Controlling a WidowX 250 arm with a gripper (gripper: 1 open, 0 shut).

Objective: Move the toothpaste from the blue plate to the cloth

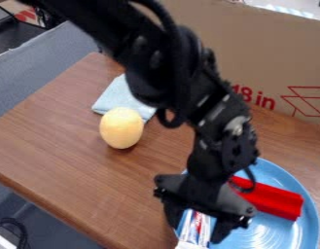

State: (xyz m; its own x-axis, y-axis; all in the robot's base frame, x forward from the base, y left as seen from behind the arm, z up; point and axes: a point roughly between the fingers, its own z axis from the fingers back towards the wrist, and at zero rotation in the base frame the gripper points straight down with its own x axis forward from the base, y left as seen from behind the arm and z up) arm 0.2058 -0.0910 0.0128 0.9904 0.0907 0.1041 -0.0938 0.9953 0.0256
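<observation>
The cloth (124, 94) is seen at ten o'clock. At five o'clock the gripper (201, 216) is spread astride the toothpaste (195, 230) on the blue plate (286, 233); light, soft, slippery, it is best pinched mid-body.

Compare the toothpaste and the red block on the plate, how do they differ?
The toothpaste is a white tube with red and blue print; the red block is plain red. The toothpaste sits at the plate's near-left rim, under the hand; the block lies further right, uncovered. Both lie flat on the plate.
</observation>
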